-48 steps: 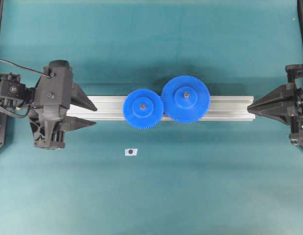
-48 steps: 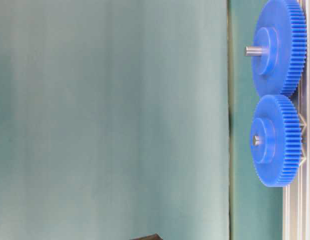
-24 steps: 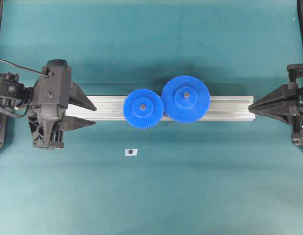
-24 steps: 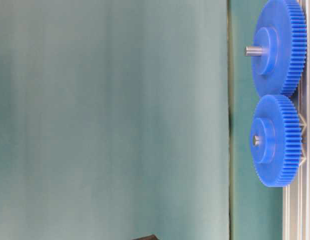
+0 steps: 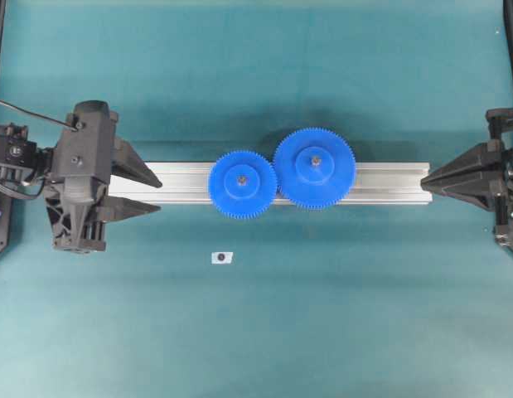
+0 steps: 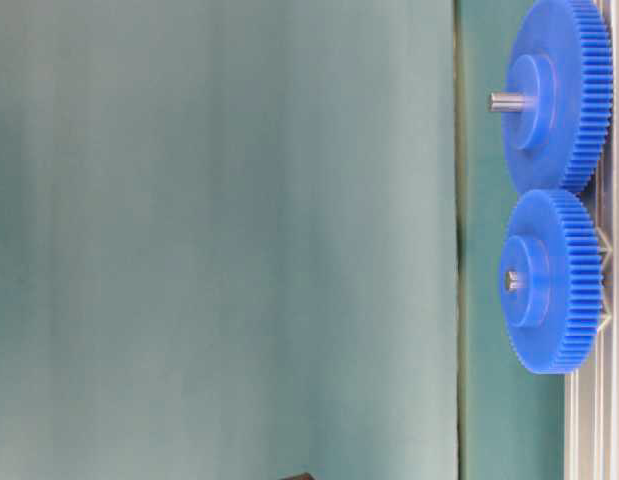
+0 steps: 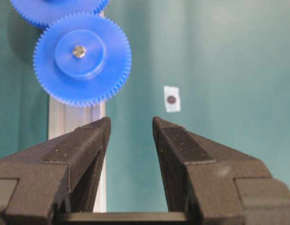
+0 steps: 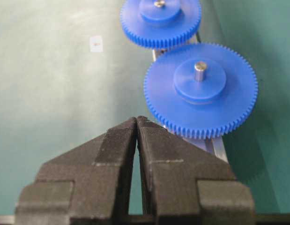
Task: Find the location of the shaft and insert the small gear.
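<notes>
Two blue gears are seated side by side on the long aluminium rail (image 5: 281, 183) across the middle of the overhead frame. The small gear (image 5: 243, 184) sits just left of centre, and its teeth are meshed with those of the larger gear (image 5: 314, 167) up and to its right. The shaft (image 7: 79, 51) is seen poking through the small gear's hub as a tiny grey metal tip in the left wrist view, roughly flush with the hub face; in the table-level view the same tip (image 6: 511, 281) shows at the hub in the lower right of the frame. The larger gear's own pin (image 8: 199, 70) stands out noticeably further.

The left gripper (image 5: 157, 194) is parked at the left end of the rail, with its jaws spread apart and nothing between them. It's well apart from the small gear. The right gripper (image 5: 425, 178) is found at the far right edge of the frame, right by the rail's right end, jaws pressed together at the tips and holding nothing.

A little white tag with a dark dot (image 5: 222, 257) lies on the teal table (image 5: 256, 332) below the small gear, on its own.
</notes>
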Robot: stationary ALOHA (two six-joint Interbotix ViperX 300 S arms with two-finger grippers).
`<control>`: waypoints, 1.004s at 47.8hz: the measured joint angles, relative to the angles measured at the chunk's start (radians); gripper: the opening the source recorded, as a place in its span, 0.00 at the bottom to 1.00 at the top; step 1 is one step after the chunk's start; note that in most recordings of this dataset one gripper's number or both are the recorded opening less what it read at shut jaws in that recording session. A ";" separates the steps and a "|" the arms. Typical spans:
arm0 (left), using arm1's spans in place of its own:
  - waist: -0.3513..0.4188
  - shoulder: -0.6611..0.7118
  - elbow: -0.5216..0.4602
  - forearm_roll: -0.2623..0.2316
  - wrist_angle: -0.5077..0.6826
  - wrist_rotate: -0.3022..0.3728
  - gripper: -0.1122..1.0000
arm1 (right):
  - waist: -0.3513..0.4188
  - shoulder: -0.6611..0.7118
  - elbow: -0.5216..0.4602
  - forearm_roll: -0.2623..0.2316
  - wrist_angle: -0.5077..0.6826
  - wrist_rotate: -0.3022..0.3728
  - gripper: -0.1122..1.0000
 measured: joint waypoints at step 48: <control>0.002 0.000 0.011 0.000 0.000 0.000 0.51 | 0.002 -0.011 -0.002 0.002 0.002 0.000 0.21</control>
